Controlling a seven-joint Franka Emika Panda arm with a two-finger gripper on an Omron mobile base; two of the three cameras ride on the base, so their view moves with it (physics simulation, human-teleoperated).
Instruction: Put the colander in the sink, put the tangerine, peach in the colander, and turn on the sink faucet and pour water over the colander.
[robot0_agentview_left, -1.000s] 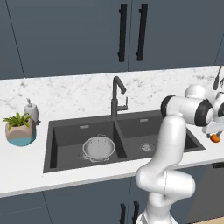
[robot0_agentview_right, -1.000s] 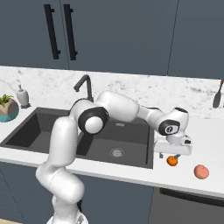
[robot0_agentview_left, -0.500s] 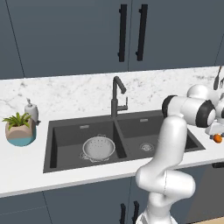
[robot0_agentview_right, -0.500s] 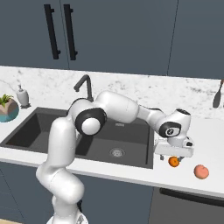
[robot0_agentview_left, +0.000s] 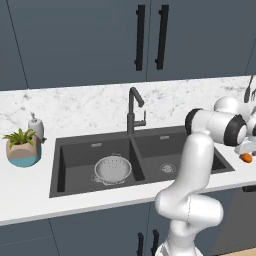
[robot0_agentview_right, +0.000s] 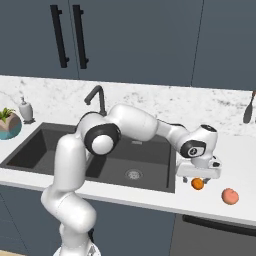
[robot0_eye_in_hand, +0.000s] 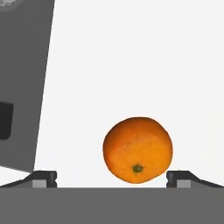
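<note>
Gripper (robot0_eye_in_hand: 111, 179) jaws spread wide, grasping nothing, poised over tangerine (robot0_eye_in_hand: 137, 149) on counter (robot0_agentview_right: 235, 165) just R of sink (robot0_agentview_right: 150, 170), w/ peach (robot0_agentview_right: 230, 196) near; colander (robot0_agentview_left: 113, 169) in L basin.

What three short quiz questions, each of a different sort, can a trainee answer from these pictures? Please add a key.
1. True or false: the colander lies in the left basin of the sink.
2. Which fruit sits between the open jaws of the gripper?
A. the peach
B. the tangerine
C. neither
3. Fill in: the plant pot stands on the counter beside the white ____.

Key
1. True
2. B; the jaws are not closed on it
3. soap dispenser
</note>
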